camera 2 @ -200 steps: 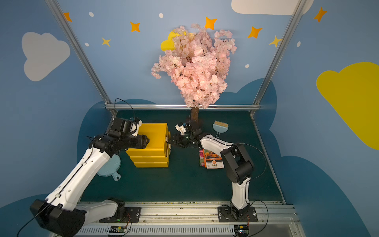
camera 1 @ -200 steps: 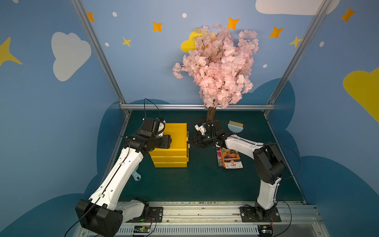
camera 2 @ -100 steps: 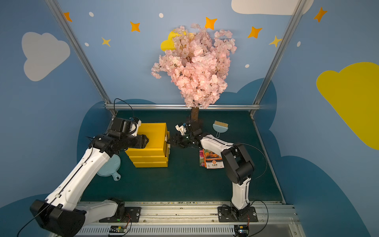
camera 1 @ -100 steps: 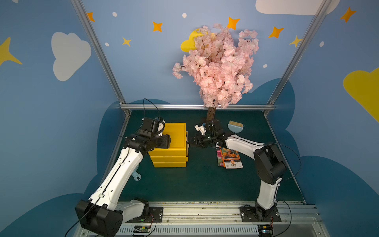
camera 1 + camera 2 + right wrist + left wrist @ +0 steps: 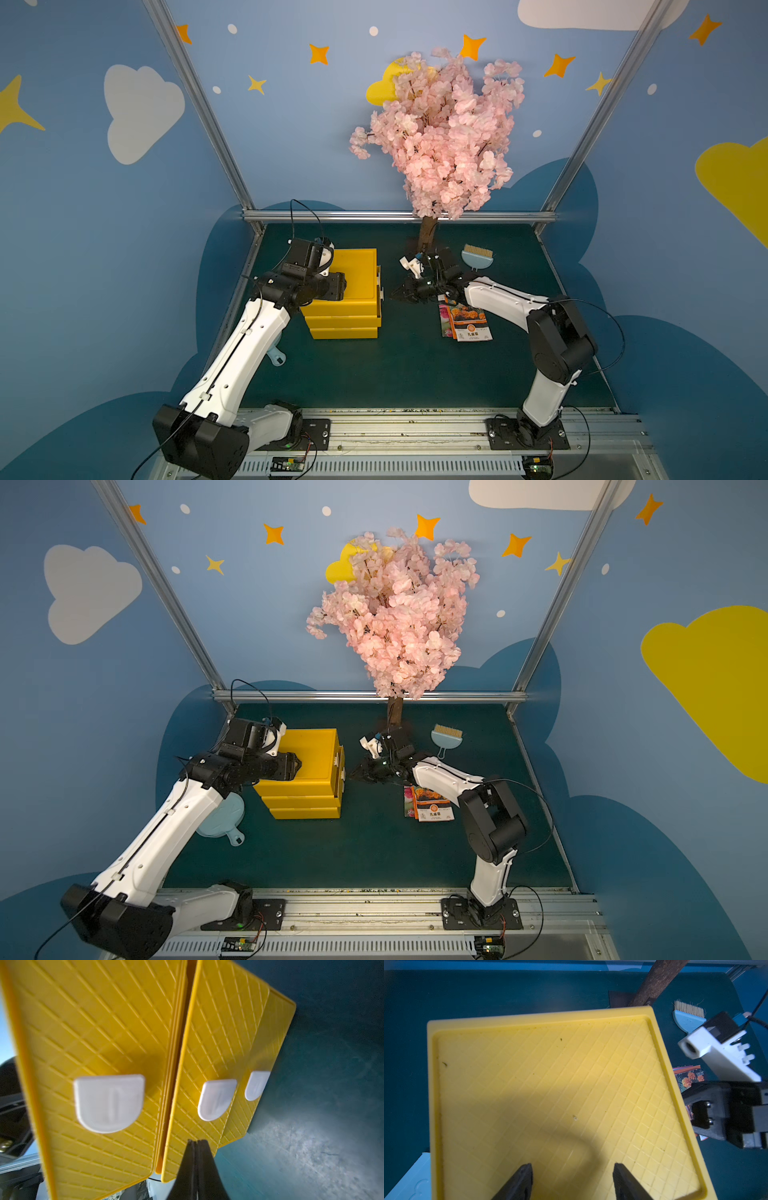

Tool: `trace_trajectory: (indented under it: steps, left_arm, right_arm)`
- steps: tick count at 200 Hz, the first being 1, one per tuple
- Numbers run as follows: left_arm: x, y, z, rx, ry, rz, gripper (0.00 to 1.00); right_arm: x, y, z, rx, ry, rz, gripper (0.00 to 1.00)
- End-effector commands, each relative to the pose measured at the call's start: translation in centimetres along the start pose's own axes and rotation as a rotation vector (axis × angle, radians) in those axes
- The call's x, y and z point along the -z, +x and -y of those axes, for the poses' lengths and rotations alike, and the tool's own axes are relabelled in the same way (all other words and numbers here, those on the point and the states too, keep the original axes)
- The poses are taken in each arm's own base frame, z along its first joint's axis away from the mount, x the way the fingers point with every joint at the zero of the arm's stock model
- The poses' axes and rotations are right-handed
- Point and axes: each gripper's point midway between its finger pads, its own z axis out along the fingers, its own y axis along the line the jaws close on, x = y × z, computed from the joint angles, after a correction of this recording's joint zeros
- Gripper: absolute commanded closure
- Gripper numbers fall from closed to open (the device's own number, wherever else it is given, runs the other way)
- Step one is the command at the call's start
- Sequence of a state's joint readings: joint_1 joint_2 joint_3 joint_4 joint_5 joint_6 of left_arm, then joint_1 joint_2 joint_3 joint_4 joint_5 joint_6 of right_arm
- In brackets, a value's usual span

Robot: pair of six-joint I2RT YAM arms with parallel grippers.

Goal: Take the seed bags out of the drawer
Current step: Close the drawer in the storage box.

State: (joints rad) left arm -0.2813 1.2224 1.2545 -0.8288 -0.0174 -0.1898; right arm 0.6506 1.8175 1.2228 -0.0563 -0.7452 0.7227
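Two seed bags [image 5: 467, 322] [image 5: 432, 806] lie overlapped on the green mat, an orange-marigold packet on top of a pink-flower one; their edge also shows in the left wrist view [image 5: 689, 1079]. The drawer [image 5: 93, 1032], uppermost of the yellow cube [image 5: 345, 291], faces my right gripper [image 5: 395, 296] [image 5: 196, 1141]. That gripper is shut on nothing, its tips just short of the drawer fronts. The white handle tab [image 5: 109, 1103] is untouched and the drawer's inside is hidden. My left gripper [image 5: 343, 286] [image 5: 572, 1167] hovers open over the cube's gridded top.
A pink blossom tree [image 5: 440, 137] stands at the back, its trunk [image 5: 428, 232] just behind my right gripper. A light-blue brush [image 5: 478, 255] lies beside it. A light-blue dustpan [image 5: 220, 818] lies under my left arm. Metal frame rails and blue walls enclose the mat.
My right gripper's jaws have closed. My left arm stays almost where it was; my right arm has drawn back a little from the drawers.
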Motion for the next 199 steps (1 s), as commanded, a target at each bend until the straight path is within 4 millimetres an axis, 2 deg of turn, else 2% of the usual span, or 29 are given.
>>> trace_trajectory:
  steps: [1, 64, 90, 117, 135, 171, 199]
  left_arm:
    - [-0.7, 4.4, -1.0, 0.033, -0.035, -0.185, 0.34]
    - [0.2, 3.9, -0.9, 0.038, -0.032, -0.165, 0.33]
    - [0.4, 3.7, -0.9, 0.034, -0.034, -0.156, 0.33]
    - [-0.2, 4.1, -1.1, 0.033, -0.041, -0.178, 0.33]
    - [-0.6, 4.4, -1.2, 0.035, -0.043, -0.189, 0.33]
    - [-0.9, 4.7, -1.2, 0.035, -0.042, -0.194, 0.33]
    - [-0.8, 4.6, -1.2, 0.036, -0.041, -0.19, 0.33]
  right_arm:
    - [-1.7, 1.6, 0.3, -0.001, 0.003, -0.044, 0.95]
    - [-3.7, 1.5, -0.8, -0.012, -0.063, -0.068, 0.95]
    - [-3.8, 1.4, -0.7, -0.019, -0.072, -0.068, 0.95]
    - [-3.2, 1.3, -0.3, -0.025, -0.072, -0.06, 0.95]
    - [-2.3, 1.3, 0.8, -0.045, -0.048, -0.043, 0.94]
    - [-0.1, 1.6, 4.3, -0.09, 0.052, -0.021, 0.86]
    - [0.0, 1.9, 5.8, -0.086, 0.129, -0.038, 0.79]
